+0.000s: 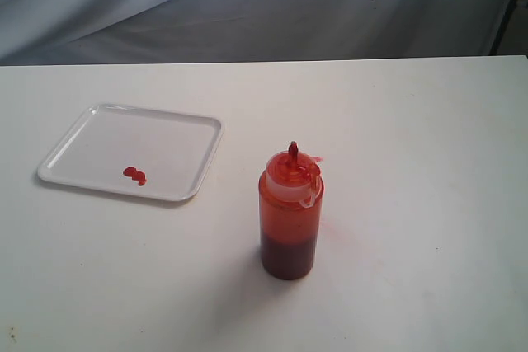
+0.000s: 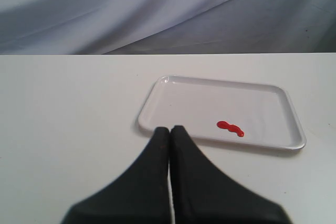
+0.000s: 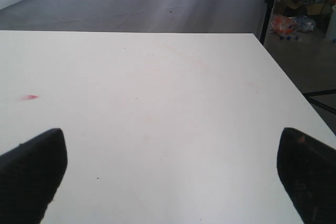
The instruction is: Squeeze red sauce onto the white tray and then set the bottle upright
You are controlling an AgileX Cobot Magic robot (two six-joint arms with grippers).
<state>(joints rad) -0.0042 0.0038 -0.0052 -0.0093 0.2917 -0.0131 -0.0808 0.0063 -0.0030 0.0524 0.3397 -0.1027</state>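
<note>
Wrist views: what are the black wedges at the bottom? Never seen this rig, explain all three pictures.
It is a two-armed robot. The exterior view looks at the table from off the arms; neither arm shows there. Each wrist view looks out along one arm, so the wedges are its jaws. The left gripper has its jaws shut, facing the white tray, which carries a blob of red sauce. The right gripper has its jaws wide apart over the table. Nothing is held: the bottle stands upright on the table, apart from the tray.
</note>
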